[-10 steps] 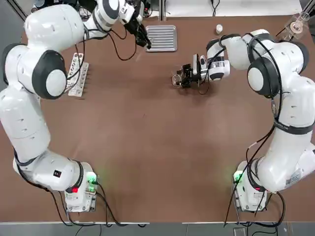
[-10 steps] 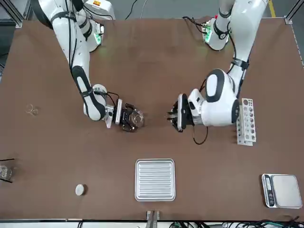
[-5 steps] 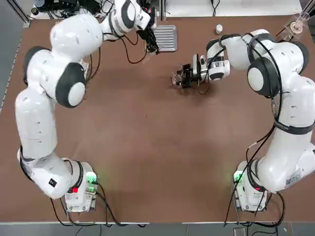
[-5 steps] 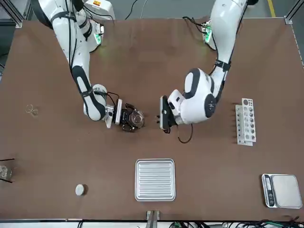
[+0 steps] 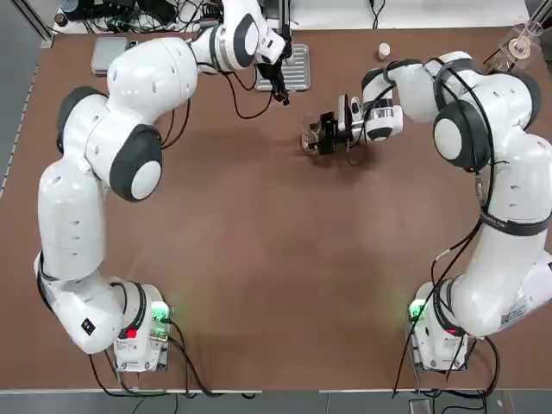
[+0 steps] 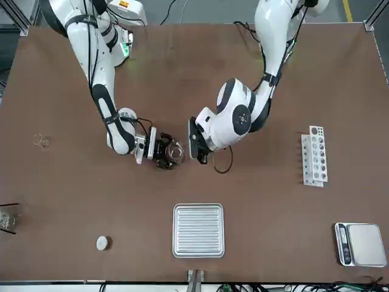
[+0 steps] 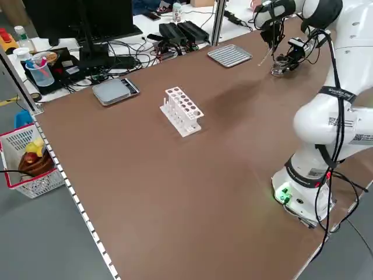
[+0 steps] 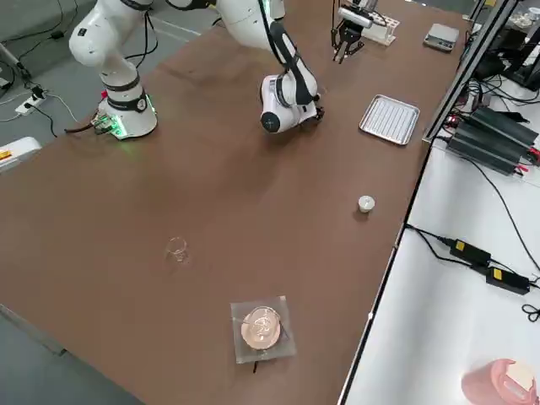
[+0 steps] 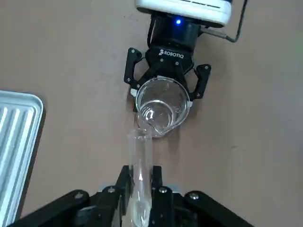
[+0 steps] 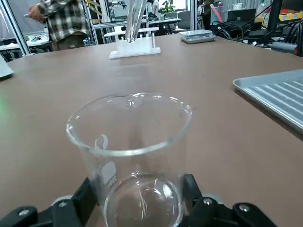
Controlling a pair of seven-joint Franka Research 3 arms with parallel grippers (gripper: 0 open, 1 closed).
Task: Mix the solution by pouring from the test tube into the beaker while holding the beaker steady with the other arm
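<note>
In the top view, the left claw (image 5: 285, 97) has moved closer to the right claw (image 5: 314, 140). In the front view, a white rack (image 6: 314, 156) stands on the desk (image 6: 273, 213). In the left wrist view, the left claw squeezes the test tube (image 9: 141, 184), its far end by the beaker's rim. In the right wrist view, the right claw hugs the beaker (image 10: 135, 175).

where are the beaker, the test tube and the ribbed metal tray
beaker (image 9: 162, 105): left wrist view, on its round glass body
test tube (image 9: 141, 177): left wrist view, on the middle of its clear tube
ribbed metal tray (image 6: 198, 230): front view, on its bare ribbed surface
</note>
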